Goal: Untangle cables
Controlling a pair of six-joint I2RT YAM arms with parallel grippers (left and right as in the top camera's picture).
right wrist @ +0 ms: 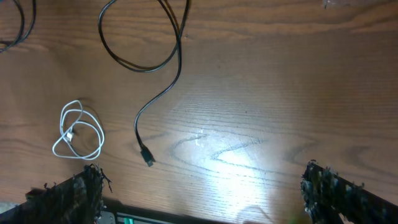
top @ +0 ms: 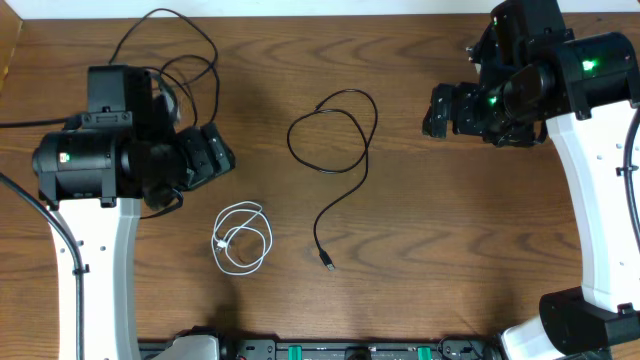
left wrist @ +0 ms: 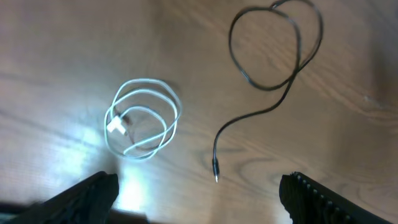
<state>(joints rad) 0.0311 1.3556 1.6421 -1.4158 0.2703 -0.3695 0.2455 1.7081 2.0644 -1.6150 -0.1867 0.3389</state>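
The white cable (top: 243, 238) lies coiled on its own at the front left of the wooden table. One black cable (top: 335, 130) lies apart in the middle, a loop with a tail ending in a plug (top: 328, 263). The second black cable (top: 165, 40) is looped at the back left, partly hidden behind my left arm. My left gripper (top: 215, 160) is open and empty, above the table left of the middle cable. Its view shows the white cable (left wrist: 143, 118) and black cable (left wrist: 273, 62) beyond the gripper (left wrist: 199, 199). My right gripper (top: 440, 110) (right wrist: 202, 193) is open and empty at the right.
The right wrist view shows the white cable (right wrist: 78, 130), the middle black cable (right wrist: 149, 56) and a bit of the second black cable (right wrist: 18, 25). Thick black arm wires run along the left arm (top: 40, 205). A rail with green lights (top: 330, 350) lines the front edge.
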